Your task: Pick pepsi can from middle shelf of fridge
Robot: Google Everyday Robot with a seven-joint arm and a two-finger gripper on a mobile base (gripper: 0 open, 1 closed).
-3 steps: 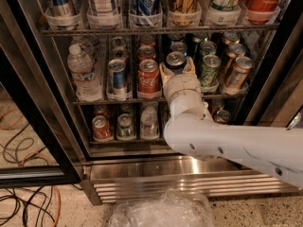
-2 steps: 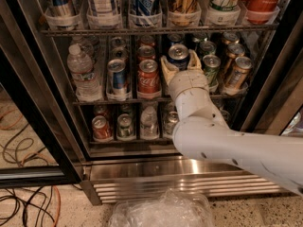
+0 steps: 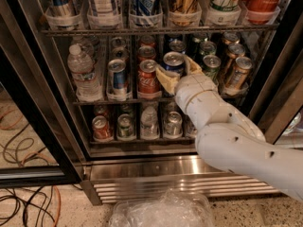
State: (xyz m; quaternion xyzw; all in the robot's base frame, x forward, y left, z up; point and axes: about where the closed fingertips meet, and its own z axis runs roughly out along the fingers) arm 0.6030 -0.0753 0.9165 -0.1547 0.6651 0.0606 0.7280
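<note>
The pepsi can (image 3: 173, 62), dark blue with a silver top, is held at the front of its lane, just off the middle shelf (image 3: 94, 101) of the fridge (image 3: 142, 170). My gripper (image 3: 179, 72) reaches in from the lower right. Its tan fingers (image 3: 165, 82) sit on either side of the can and are shut on it. The white wrist hides the can's lower body.
A red Coca-Cola can (image 3: 147, 78), a silver-and-blue can (image 3: 117, 78) and a water bottle (image 3: 83, 74) stand left of the pepsi can. Green and gold cans (image 3: 236, 72) stand right of it. Tall cans fill the rack above. A crumpled plastic bag (image 3: 161, 211) and cables (image 3: 23, 202) lie on the floor.
The arm has shifted right and its elbow has come nearer the camera. The gripper stays around the pepsi can, which has moved only slightly.
</note>
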